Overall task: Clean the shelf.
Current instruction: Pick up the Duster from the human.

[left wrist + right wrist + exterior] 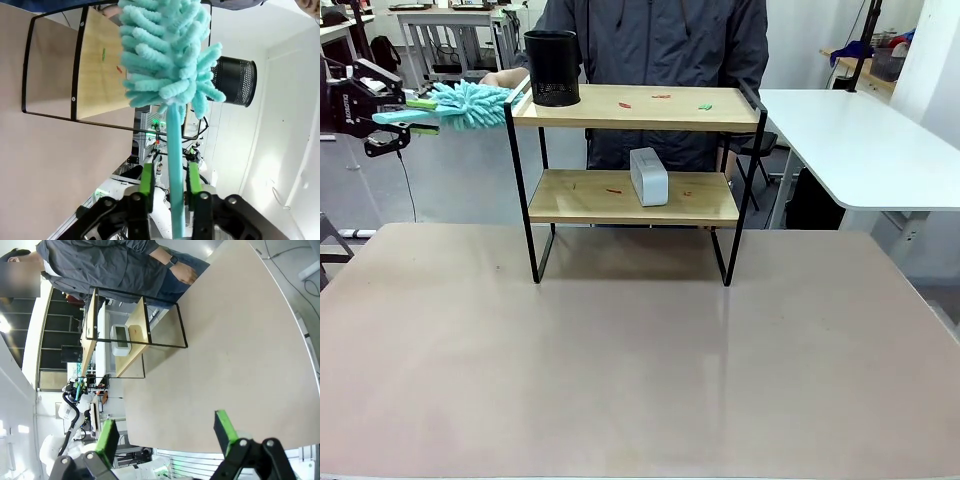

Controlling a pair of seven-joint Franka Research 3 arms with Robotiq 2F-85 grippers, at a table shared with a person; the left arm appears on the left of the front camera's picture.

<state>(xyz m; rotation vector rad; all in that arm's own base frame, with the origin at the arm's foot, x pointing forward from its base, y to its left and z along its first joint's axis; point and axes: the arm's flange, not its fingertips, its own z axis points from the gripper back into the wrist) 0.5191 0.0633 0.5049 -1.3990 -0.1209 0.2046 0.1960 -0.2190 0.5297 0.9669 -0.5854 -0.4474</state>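
Our L gripper (170, 181) clamps the teal duster (470, 103) handle; R gripper (166, 434) gapes wide; the 2-tier shelf (650, 121) stands at the table's far side; we'd sweep the top board gently, flicking scraps (625, 103) off w/o tipping the mesh cup (552, 68).

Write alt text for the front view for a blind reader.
The left gripper holds a teal duster at the left end of a two-tier shelf. A black mesh cup and small scraps lie on top, a white box below; a person stands behind.
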